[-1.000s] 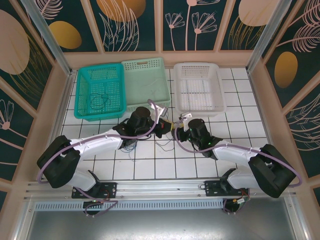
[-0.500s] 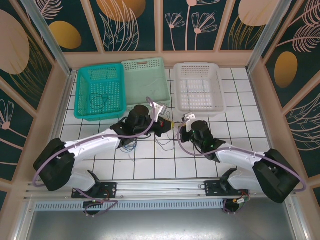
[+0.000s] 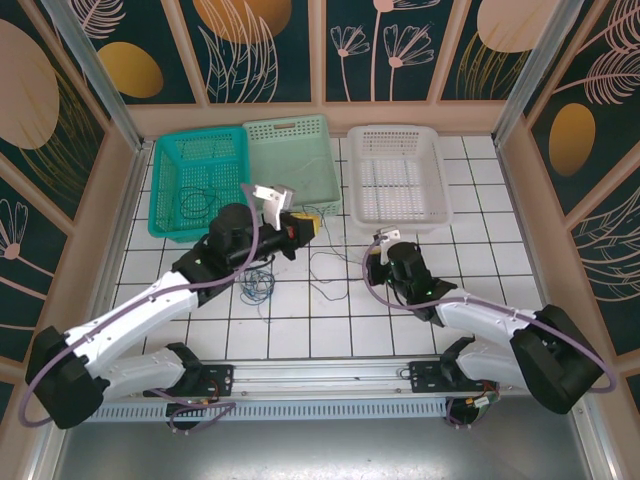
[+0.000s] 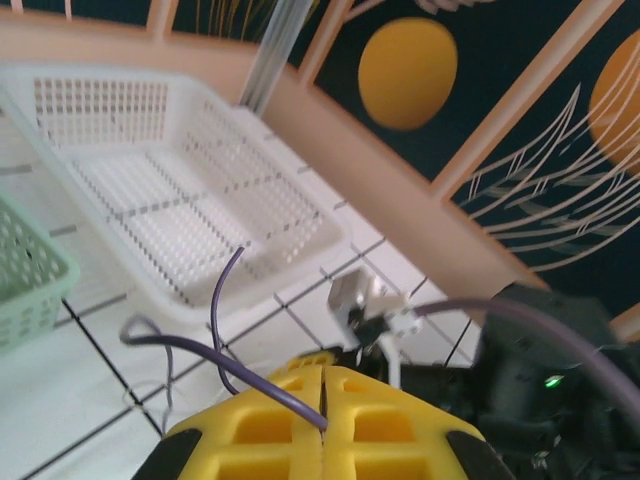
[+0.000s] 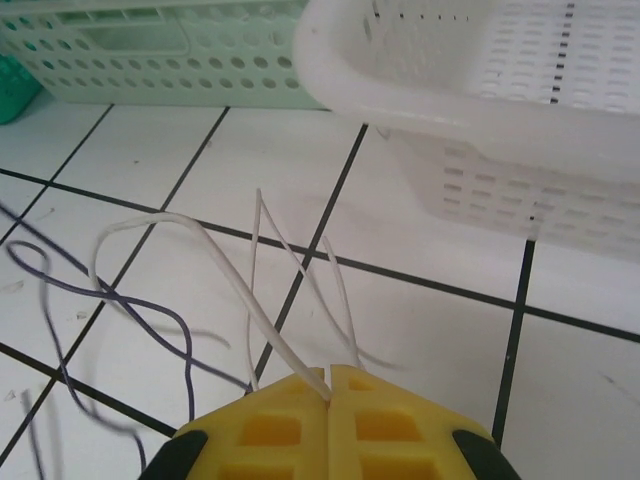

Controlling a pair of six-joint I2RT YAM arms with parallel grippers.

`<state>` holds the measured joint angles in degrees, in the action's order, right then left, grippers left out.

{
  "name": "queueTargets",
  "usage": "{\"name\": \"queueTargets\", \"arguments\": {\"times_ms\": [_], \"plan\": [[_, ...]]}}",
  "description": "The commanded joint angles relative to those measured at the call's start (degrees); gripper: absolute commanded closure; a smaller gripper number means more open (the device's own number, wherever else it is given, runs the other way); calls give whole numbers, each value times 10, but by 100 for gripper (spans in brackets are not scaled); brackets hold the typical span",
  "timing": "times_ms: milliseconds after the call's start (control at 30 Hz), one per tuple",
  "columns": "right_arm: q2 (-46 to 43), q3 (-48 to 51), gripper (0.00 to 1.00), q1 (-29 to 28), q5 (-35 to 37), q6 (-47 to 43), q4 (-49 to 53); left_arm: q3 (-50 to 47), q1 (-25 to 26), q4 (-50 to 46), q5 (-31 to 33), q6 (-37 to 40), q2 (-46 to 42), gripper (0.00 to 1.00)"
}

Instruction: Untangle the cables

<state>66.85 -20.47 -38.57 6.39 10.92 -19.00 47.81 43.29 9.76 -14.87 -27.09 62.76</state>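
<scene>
1. Looking down from above, with 12 o'clock toward the baskets, we see the left gripper point(image 3: 303, 226) raised near the centre of the tiled floor point(image 3: 300, 330), just in front of the green basket point(image 3: 290, 160).
2. In the left wrist view its yellow fingers point(image 4: 270, 420) are pressed together, pinching a thin dark violet cable point(image 4: 214, 340) in the seam. One strand of it curves up toward 11 o'clock and another runs out toward 9 o'clock.
3. From above, the rest of that cable lies as loose loops on the tiles, at about 5 o'clock from the left gripper.
4. The right gripper point(image 3: 372, 262) sits low over the floor at about 4 o'clock from the left one, well apart from it.
5. Its wrist view shows its jaws closed too, clamped on a white cable point(image 5: 255, 300). The cable's loops rise from the fingertips toward 11 and 12 o'clock, and a violet strand lies on the tiles at 9 o'clock.
6. The white basket point(image 3: 400, 180) stands at 12 o'clock from the right gripper.
7. The teal basket point(image 3: 170, 190), at the 10 o'clock corner, holds a coiled dark cable point(image 3: 195, 205).
</scene>
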Motion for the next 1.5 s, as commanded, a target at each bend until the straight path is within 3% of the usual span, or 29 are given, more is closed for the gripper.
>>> {"name": "queueTargets", "arguments": {"times_ms": [0, 300, 567, 800, 1067, 1467], "plan": [[24, -7, 100, 3, 1, 19, 24, 3, -4, 32, 12, -2, -21, 100], [78, -36, 100, 8, 28, 51, 52, 61, -6, -5, 21, 35, -61, 100], [72, -31, 100, 9, 35, 47, 64, 112, -6, -65, 89, 91, -108, 100], [50, -22, 100, 10, 22, 54, 51, 128, -6, -70, 75, 99, -115, 100], [40, -25, 100, 19, 54, 69, 88, 129, -6, -72, 103, 112, -118, 100], [71, -37, 100, 24, 49, 70, 90, 281, -6, -105, 230, 250, -130, 100]]}}
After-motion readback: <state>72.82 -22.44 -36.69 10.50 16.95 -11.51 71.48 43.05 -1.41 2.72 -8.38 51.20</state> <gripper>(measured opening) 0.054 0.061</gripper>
